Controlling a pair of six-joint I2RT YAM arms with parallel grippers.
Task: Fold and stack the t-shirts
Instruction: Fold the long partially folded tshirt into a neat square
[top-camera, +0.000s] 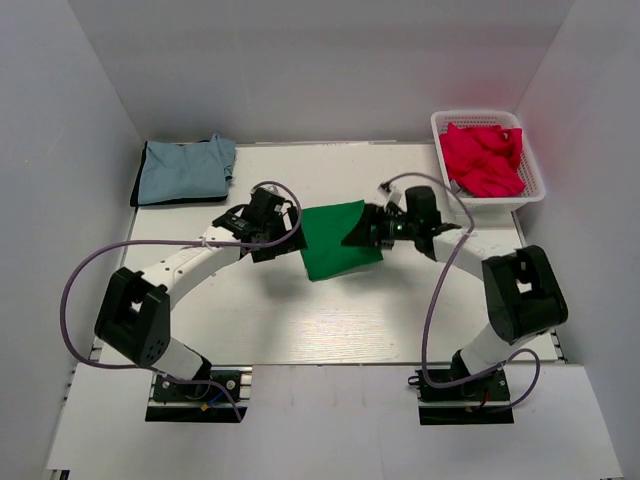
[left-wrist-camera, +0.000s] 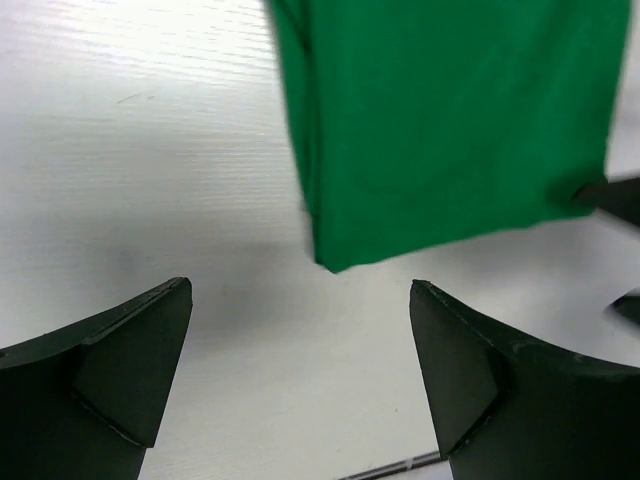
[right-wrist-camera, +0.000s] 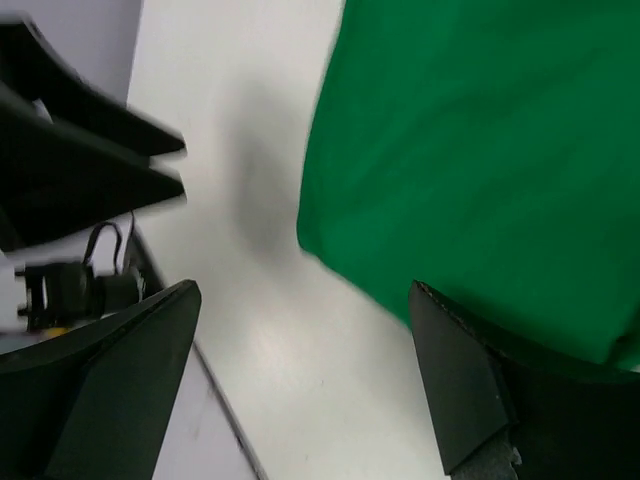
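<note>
- While its two fingers stand wide apart with nothing between them, the left gripper (left-wrist-camera: 300, 288) faces a corner of the folded green t-shirt (left-wrist-camera: 450, 120). The shirt lies flat on the white table (top-camera: 330, 320) just ahead of the fingertips and clear of them.
- The right gripper (right-wrist-camera: 302, 290) is spread just as wide and grasps nothing. The shirt's edge crosses the gap, and one finger (right-wrist-camera: 480, 370) overlaps the cloth; whether it touches cannot be told.
- From above, the green t-shirt sits mid-table between the two grippers, the left one at its left edge and the right one at its right edge.
- A folded blue t-shirt (top-camera: 185, 170) rests on something dark at the far left corner, well apart.
- A white basket (top-camera: 530, 180) at the far right holds crumpled red t-shirts (top-camera: 485, 160).
- A purple cable (top-camera: 440, 290) loops over the table beside the right arm.
</note>
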